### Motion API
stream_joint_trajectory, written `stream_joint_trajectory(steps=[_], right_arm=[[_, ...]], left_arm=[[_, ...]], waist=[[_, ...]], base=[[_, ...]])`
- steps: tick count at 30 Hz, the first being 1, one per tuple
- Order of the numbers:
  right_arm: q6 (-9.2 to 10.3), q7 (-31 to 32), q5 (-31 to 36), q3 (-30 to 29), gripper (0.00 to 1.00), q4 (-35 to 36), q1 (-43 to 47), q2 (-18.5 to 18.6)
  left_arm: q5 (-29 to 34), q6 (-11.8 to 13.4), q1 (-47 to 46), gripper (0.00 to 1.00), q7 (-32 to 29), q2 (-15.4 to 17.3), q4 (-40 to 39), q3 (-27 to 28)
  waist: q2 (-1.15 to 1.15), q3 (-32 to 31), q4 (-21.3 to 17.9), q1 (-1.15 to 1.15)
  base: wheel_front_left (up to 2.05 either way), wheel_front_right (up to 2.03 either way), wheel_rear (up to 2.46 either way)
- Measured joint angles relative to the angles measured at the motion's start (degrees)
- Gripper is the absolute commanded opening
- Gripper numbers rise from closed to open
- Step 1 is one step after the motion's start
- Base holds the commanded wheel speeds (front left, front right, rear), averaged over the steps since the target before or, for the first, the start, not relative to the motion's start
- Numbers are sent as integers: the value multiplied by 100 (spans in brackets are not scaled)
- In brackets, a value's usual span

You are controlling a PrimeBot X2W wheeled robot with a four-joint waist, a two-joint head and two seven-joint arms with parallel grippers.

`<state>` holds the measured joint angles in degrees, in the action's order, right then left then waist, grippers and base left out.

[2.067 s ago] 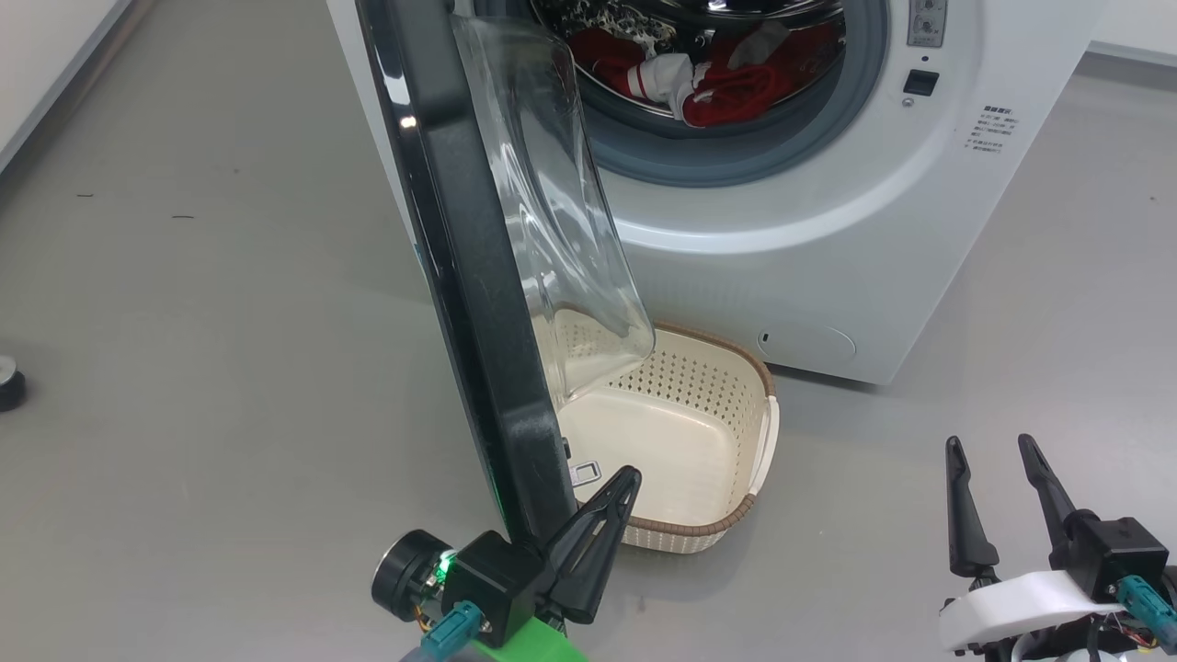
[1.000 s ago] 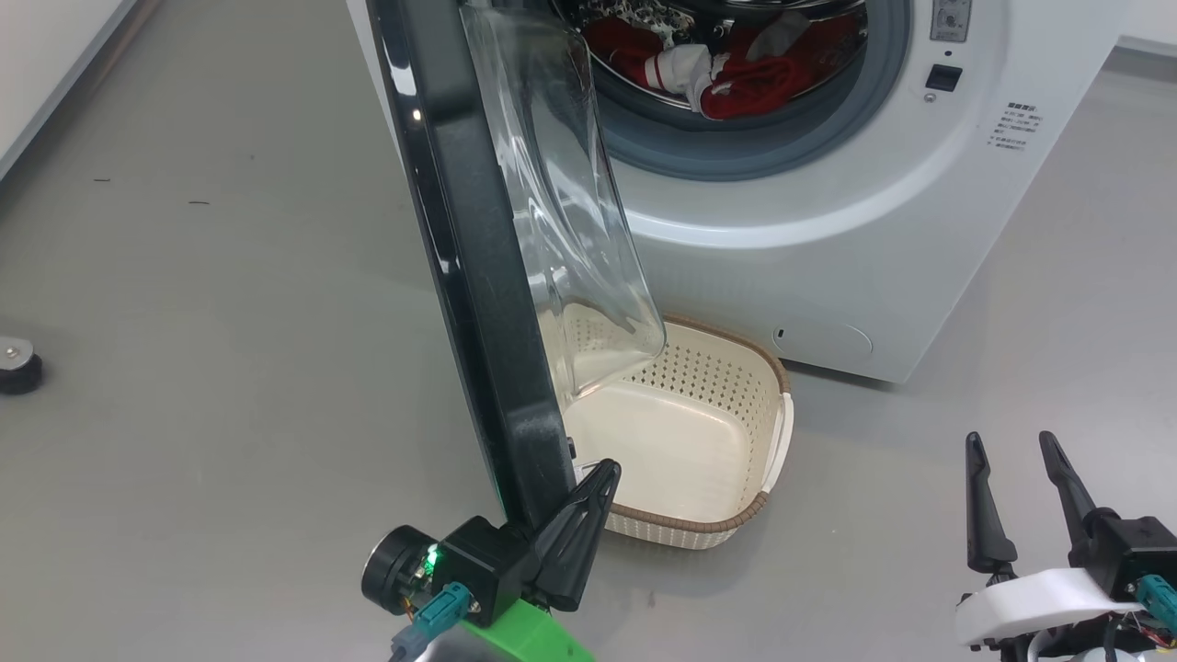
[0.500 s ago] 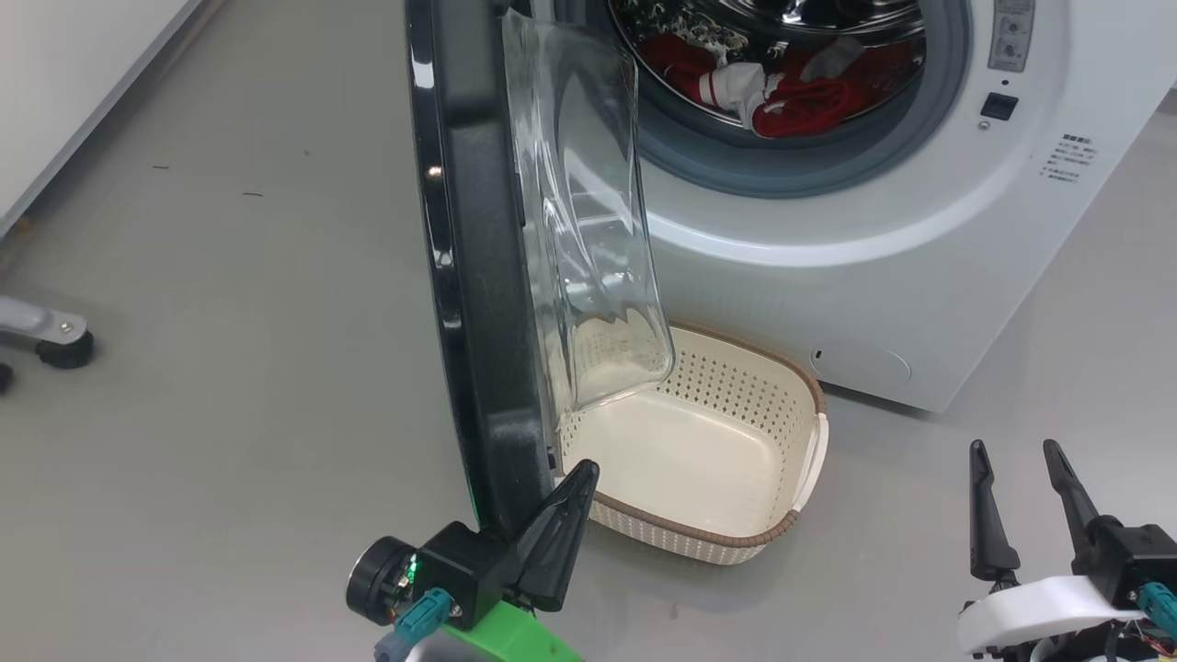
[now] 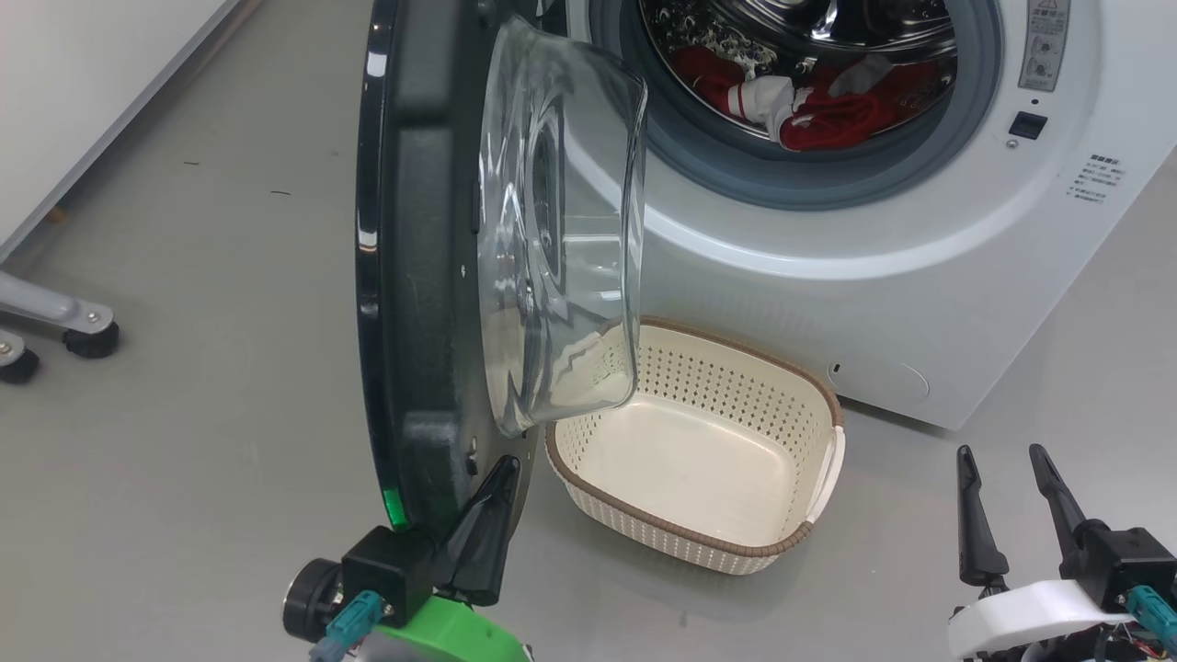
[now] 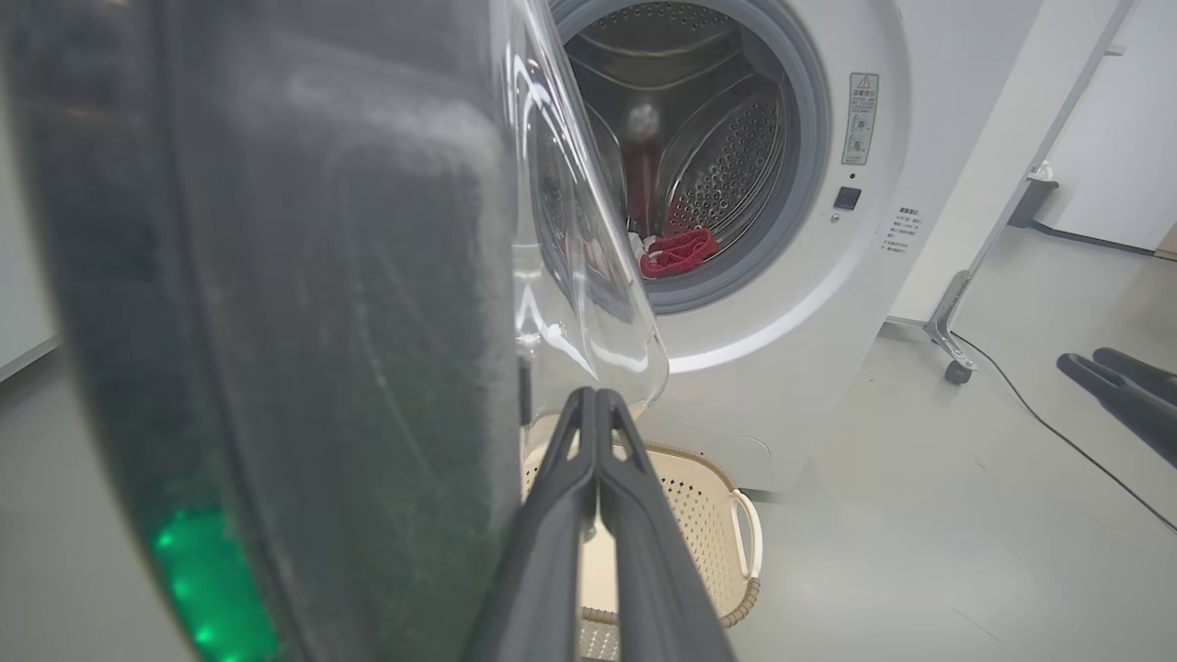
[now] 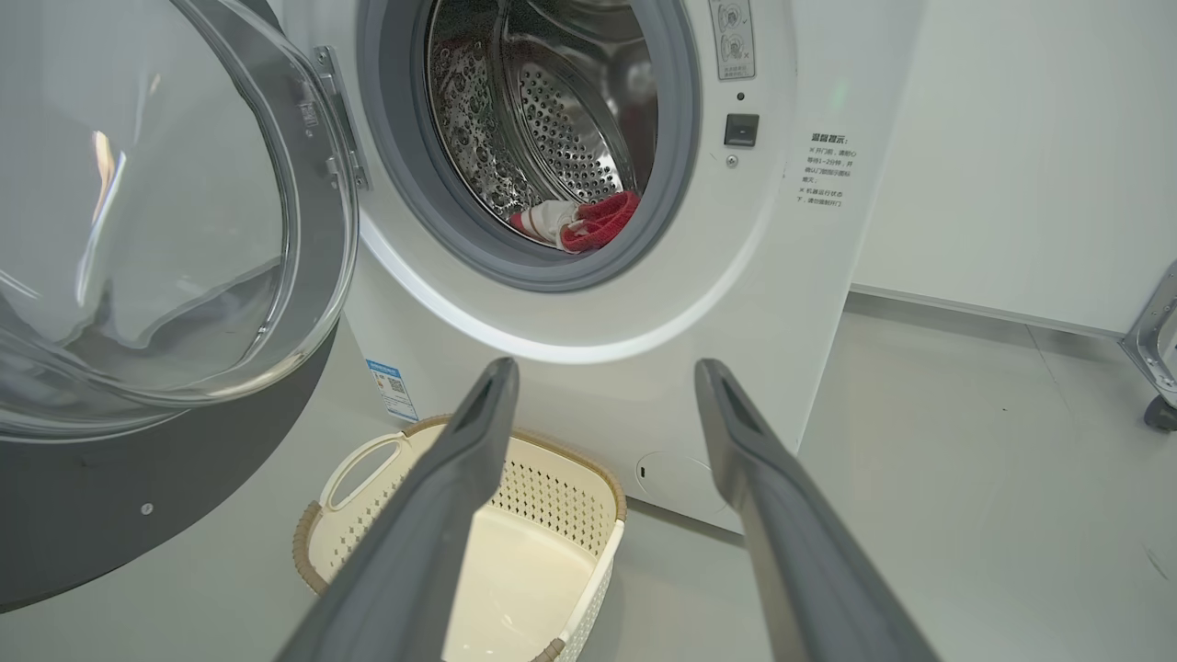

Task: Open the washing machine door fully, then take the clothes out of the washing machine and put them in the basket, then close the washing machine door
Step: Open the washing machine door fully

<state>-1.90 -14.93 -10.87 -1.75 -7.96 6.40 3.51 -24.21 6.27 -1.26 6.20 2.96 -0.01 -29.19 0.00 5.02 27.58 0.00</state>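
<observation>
Clear way into the washing machine (image 4: 828, 276) from the right; left barred by the washing machine door (image 4: 414, 276), seemingly overhanging the basket (image 4: 690, 460).

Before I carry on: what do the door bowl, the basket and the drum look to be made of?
Door bowl: clear and glossy, glass or hard plastic; the basket shows through it.
Basket: matte cream moulded plastic, by its punched holes; brown woven-look rim.
Drum: shiny perforated metal, probably steel, with mirror-like reflections.

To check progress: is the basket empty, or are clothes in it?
Empty. The basket shows a bare cream bottom; the clothes lie inside the washing machine.
</observation>
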Motion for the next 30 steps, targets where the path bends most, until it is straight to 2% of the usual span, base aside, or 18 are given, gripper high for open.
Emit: stream_joint_trajectory(steps=[30], right_arm=[[-48, 0, 43, -68, 100, -13, -23, -74]], left_arm=[[-5, 27, 12, 0, 353, -25, 520, 1802]], waist=[[0, 86, -182, 0]], base=[[0, 0, 0]])
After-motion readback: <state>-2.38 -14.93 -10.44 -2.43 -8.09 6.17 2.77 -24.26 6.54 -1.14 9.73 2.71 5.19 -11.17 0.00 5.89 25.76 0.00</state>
